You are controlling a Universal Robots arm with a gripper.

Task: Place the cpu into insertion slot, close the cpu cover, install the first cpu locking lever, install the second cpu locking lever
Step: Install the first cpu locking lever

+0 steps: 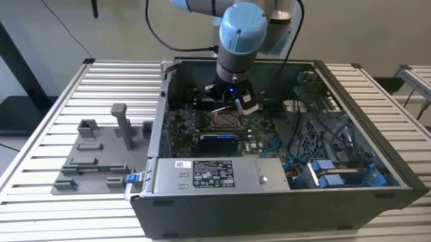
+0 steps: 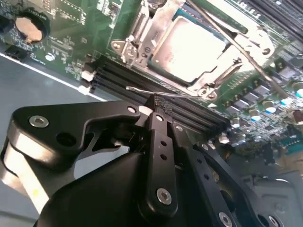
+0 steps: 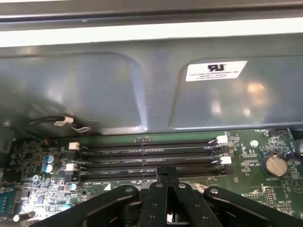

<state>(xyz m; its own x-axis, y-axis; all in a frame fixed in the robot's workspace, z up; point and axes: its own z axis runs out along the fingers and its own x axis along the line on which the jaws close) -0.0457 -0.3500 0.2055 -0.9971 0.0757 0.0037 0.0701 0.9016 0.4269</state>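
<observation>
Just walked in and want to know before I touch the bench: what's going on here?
A robot arm reaches down into an open computer case. Its tool, fingers together, sits at the edge of the processor socket, right by a thin locking lever. The cpu already lies in the insertion slot with the cpu cover framing it. A second lever slants across above it.

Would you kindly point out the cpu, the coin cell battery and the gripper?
cpu point(image 2: 189, 47): second wrist view, middle of its silver face.
coin cell battery point(image 3: 273, 163): first wrist view, centre of its round face.
gripper point(image 2: 158, 101): second wrist view, between its fingertips.
</observation>
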